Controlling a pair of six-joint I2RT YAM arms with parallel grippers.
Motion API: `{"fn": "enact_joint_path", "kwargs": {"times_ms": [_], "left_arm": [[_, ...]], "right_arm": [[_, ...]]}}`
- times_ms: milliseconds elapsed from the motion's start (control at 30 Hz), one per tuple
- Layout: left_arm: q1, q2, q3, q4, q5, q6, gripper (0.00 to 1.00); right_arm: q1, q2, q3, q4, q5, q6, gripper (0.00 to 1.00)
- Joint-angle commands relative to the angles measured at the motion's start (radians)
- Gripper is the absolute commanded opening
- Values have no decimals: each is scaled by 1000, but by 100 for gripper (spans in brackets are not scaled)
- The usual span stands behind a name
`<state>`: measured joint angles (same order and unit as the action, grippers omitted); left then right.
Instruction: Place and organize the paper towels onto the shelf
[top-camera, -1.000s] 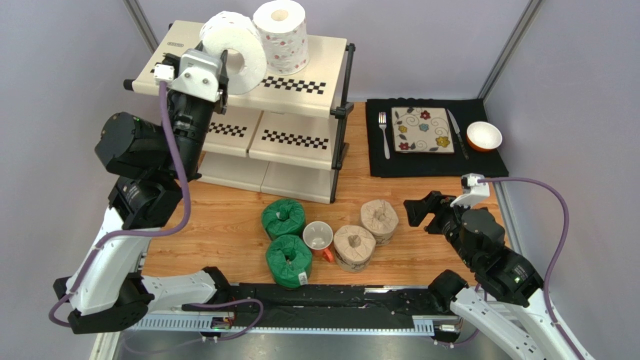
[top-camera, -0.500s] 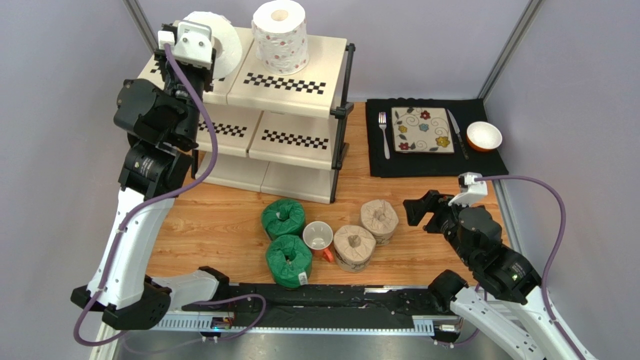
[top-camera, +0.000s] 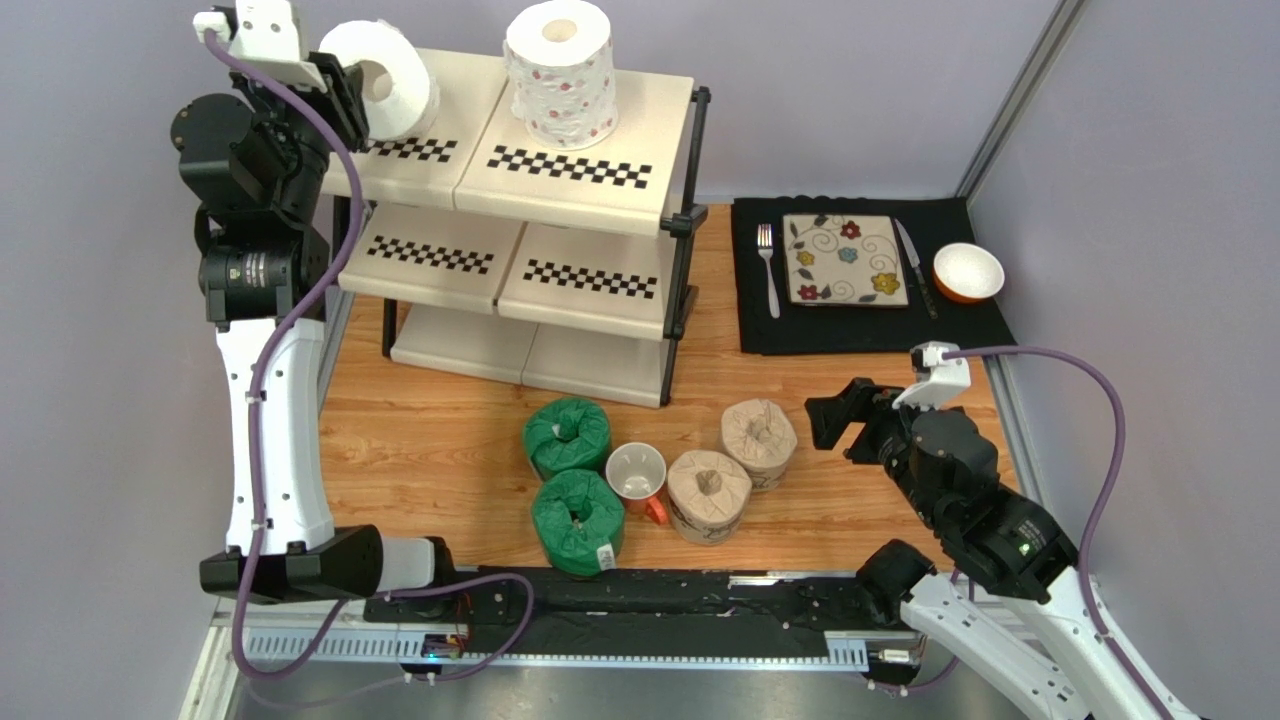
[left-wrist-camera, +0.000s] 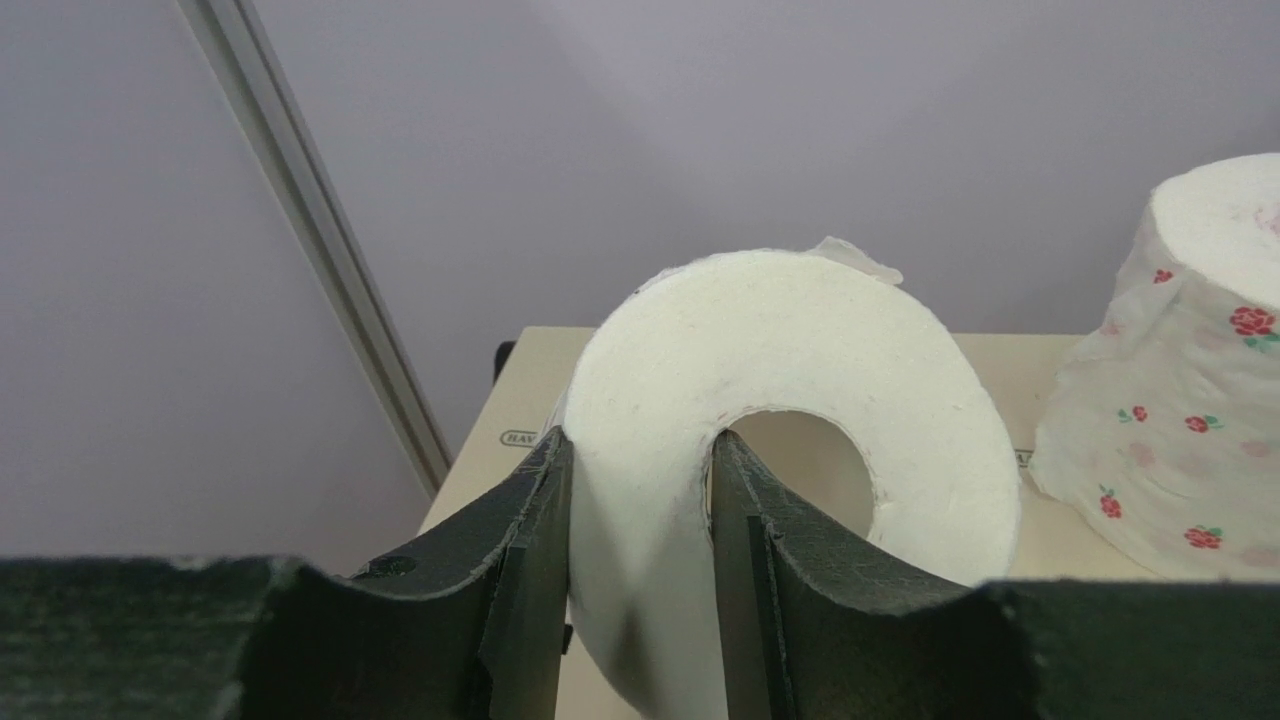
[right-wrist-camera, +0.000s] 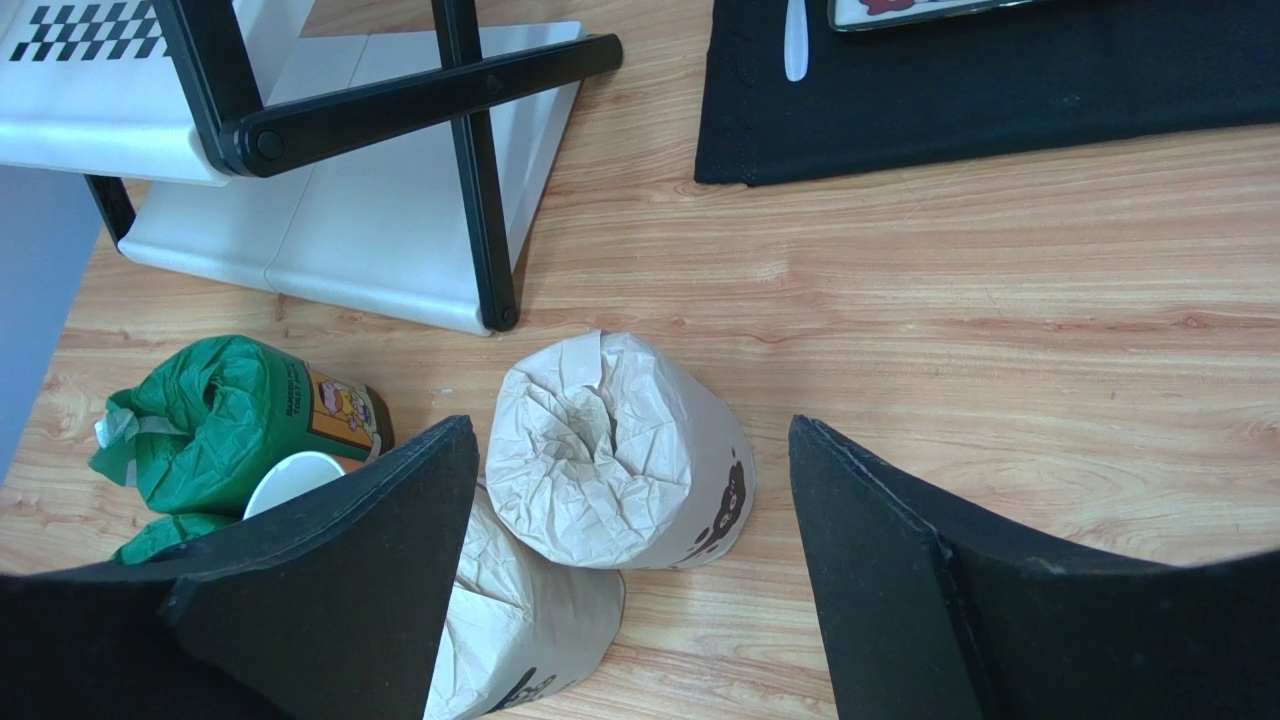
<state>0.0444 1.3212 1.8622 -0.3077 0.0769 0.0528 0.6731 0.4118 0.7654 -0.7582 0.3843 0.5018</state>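
My left gripper (top-camera: 350, 90) is shut on a white paper towel roll (top-camera: 388, 75), one finger in its core hole and one outside. The roll (left-wrist-camera: 781, 345) is held on its side over the back left of the shelf's top tier (top-camera: 646, 123); whether it touches the tier I cannot tell. A white floral roll (top-camera: 561, 71) stands upright on that tier. Two green rolls (top-camera: 567, 437) (top-camera: 579, 521) and two tan rolls (top-camera: 759, 438) (top-camera: 708, 495) sit on the table. My right gripper (top-camera: 837, 423) hangs open right of the tan rolls, one of them (right-wrist-camera: 601, 435) between its fingers in the wrist view.
A white mug (top-camera: 637, 474) with a red handle stands between the green and tan rolls. At the back right, a black placemat (top-camera: 962, 323) carries a floral plate (top-camera: 846, 260), fork, knife and orange bowl (top-camera: 968, 272). Grey walls close in on both sides.
My left arm has swung down and to the left, carrying the white roll from the front of the top tier to its back left corner. The right arm has barely moved.
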Motion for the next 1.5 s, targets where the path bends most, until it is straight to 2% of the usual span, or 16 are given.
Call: {"fn": "enact_joint_path", "kwargs": {"times_ms": [0, 67, 267, 1033, 1133, 1233, 1267, 1333, 1367, 1467], "left_arm": [[107, 1, 45, 111, 252, -239, 18], [132, 1, 28, 143, 296, -306, 17], [156, 9, 43, 190, 360, -361, 16], [158, 65, 100, 62, 408, -369, 17], [160, 69, 95, 59, 408, -366, 20], [158, 73, 94, 62, 416, -372, 30], [158, 73, 89, 62, 422, -372, 38], [158, 72, 86, 65, 423, -375, 47], [158, 72, 80, 71, 425, -376, 56], [160, 72, 72, 88, 429, -384, 65]], "right_arm": [[3, 2, 0, 45, 14, -17, 80], [3, 2, -2, 43, 16, -20, 80], [2, -2, -8, 39, 21, -20, 80], [3, -4, -14, 36, 16, -9, 80], [5, -1, -9, 39, 18, -14, 80], [3, 10, -5, 42, 21, -22, 80], [3, 12, -2, 43, 19, -22, 80], [3, 15, -3, 43, 19, -22, 80], [3, 15, -6, 42, 18, -22, 80], [3, 10, -11, 43, 16, -17, 80]]}}
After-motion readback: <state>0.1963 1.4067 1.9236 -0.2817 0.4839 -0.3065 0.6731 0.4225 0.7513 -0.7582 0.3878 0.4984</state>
